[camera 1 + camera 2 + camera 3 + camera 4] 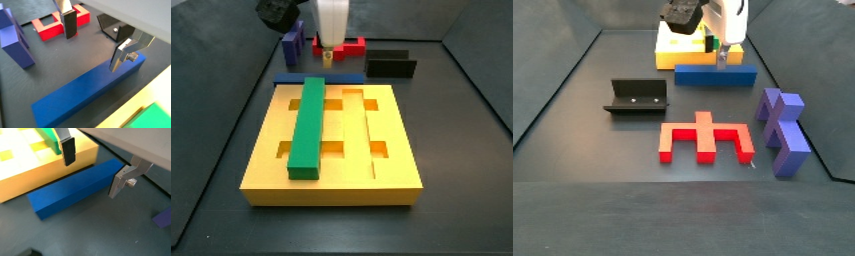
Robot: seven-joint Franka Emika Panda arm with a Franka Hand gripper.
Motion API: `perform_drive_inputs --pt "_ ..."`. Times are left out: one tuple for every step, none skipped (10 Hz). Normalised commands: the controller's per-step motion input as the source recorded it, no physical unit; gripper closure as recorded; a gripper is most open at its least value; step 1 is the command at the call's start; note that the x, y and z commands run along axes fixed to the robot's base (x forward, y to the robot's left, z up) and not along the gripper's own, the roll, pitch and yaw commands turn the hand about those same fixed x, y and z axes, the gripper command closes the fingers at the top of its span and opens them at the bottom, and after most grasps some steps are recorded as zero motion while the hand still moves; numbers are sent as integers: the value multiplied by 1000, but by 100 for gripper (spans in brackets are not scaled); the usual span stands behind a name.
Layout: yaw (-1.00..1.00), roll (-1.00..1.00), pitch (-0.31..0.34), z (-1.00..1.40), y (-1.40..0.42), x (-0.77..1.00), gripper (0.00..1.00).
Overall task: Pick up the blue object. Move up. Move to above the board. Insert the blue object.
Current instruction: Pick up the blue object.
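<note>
- The gripper [93, 168] is seen in both wrist views with its two silver fingers spread wide apart, one on each side of the blue object [77, 188]; nothing is held between them.
- In a wrist view the finger [122, 54] with the screw is seen just at the bar's far end, while the dark-padded finger [69, 24] is seen beyond it, in front of the red piece [60, 25].
- In a side view the gripper [724, 52] is shown hanging straight down from the white arm [727, 15] at the top of the frame, its tips well above the blue bar.
- The blue object [311, 79] is shown lying flat on the dark floor, a little away from the far edge of the board [392, 150].
- The board is a yellow slab with grooves and rectangular cut-outs; a green bar [309, 125] is seated lengthwise in its left groove.
- Only the side views show the whole layout: the fixture [637, 97] at centre left, the red comb-shaped piece [707, 140] in the middle, and the purple notched block [784, 132] at the right.
</note>
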Motion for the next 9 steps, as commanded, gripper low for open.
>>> perform_drive_inputs --pt "-749 40 51 -71 -51 -326 0" --pt "-706 44 51 -66 -89 -354 0" --pt "-671 34 34 -111 -109 -391 0" --pt "-517 103 3 -151 -151 -466 0" --pt "0 149 40 -326 -80 143 0" --pt "177 96 50 -363 -97 317 0" --pt "246 51 33 -391 -46 340 0" --pt "209 26 9 -346 -31 254 0" --pt "91 7 0 -291 -26 0 0"
